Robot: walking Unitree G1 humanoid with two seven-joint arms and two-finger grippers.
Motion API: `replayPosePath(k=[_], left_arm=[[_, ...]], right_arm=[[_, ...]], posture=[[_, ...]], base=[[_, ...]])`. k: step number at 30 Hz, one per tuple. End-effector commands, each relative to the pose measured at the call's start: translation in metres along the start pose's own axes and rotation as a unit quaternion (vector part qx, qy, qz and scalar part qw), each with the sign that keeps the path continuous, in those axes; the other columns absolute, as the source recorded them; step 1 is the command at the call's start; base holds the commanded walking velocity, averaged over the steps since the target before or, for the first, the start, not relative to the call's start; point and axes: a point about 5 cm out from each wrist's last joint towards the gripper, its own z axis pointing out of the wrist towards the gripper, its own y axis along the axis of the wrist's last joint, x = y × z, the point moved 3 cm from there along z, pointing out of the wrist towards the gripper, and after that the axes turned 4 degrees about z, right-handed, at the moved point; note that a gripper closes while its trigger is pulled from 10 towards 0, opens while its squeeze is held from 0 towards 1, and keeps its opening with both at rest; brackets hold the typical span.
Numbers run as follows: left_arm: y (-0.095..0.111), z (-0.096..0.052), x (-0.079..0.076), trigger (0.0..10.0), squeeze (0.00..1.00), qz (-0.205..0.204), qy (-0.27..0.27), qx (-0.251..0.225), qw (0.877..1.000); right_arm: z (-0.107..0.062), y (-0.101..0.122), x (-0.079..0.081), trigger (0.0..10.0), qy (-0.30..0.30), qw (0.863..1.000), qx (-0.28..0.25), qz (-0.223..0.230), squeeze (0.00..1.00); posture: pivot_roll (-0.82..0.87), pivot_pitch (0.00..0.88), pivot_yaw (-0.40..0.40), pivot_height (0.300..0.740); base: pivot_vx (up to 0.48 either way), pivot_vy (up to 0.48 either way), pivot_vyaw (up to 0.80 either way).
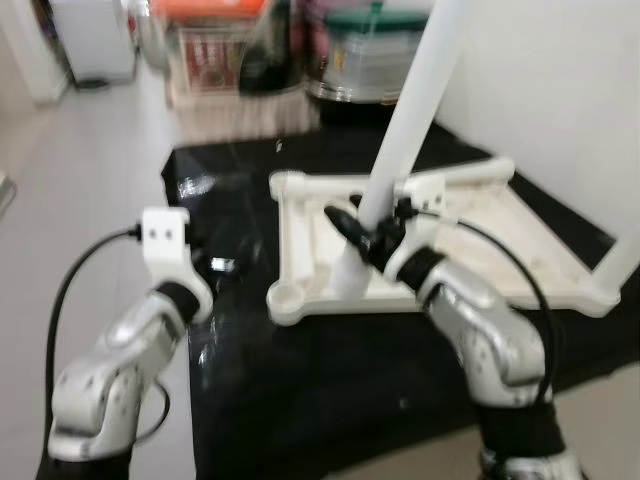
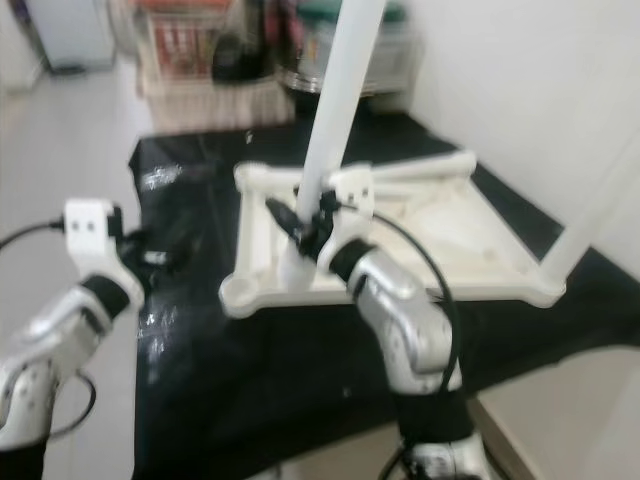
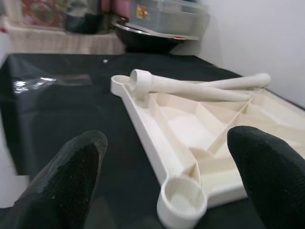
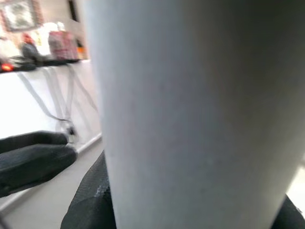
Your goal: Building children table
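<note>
The right gripper (image 1: 372, 232) is clenched on the white leg (image 1: 400, 140). The left gripper (image 3: 167, 176) waits released beside it. The leg looks tilted, so it might jam in the tabletop (image 1: 480, 250) corner.

Table leg (image 1: 415, 100): top cut off by the frame edge; lower end visible below the right gripper (image 1: 372, 232).
Containers (image 1: 290, 45) beyond the tabletop (image 1: 440, 240): blurred, contents unreadable.
Corner leg (image 2: 600, 195): upper part out of frame.
</note>
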Motion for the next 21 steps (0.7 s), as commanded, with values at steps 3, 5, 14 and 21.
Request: replayPosePath(k=[3, 5, 14, 21], left_arm=[[-0.012, -0.004, -0.014, 10.0, 0.00, 0.015, -0.027, 0.004, 1.000], [-0.019, -0.007, -0.019, 10.0, 0.00, 0.032, -0.037, 0.004, 0.999], [-0.054, -0.031, -0.036, 10.0, 0.00, 0.053, -0.074, 0.020, 0.996], [-0.062, -0.033, -0.041, 10.0, 0.00, 0.073, -0.077, 0.020, 0.994]], right_arm=[[-0.008, -0.011, -0.003, 10.0, -0.010, 1.000, 0.014, -0.008, 0.00], [-0.012, -0.013, -0.003, 10.0, -0.007, 1.000, 0.019, -0.010, 0.00], [-0.032, -0.020, 0.000, 10.0, 0.016, 0.999, 0.039, -0.017, 0.00], [-0.031, -0.015, 0.002, 10.0, 0.028, 0.998, 0.027, -0.039, 0.00]], posture=[[-0.03, 0.059, 0.000, 0.740], [-0.03, 0.066, 0.002, 0.740], [-0.05, 0.089, 0.004, 0.740], [-0.05, 0.094, 0.004, 0.740]], base=[[0.000, 0.000, 0.00], [0.000, 0.000, 0.00], [0.000, 0.000, 0.00], [0.000, 0.000, 0.46]])
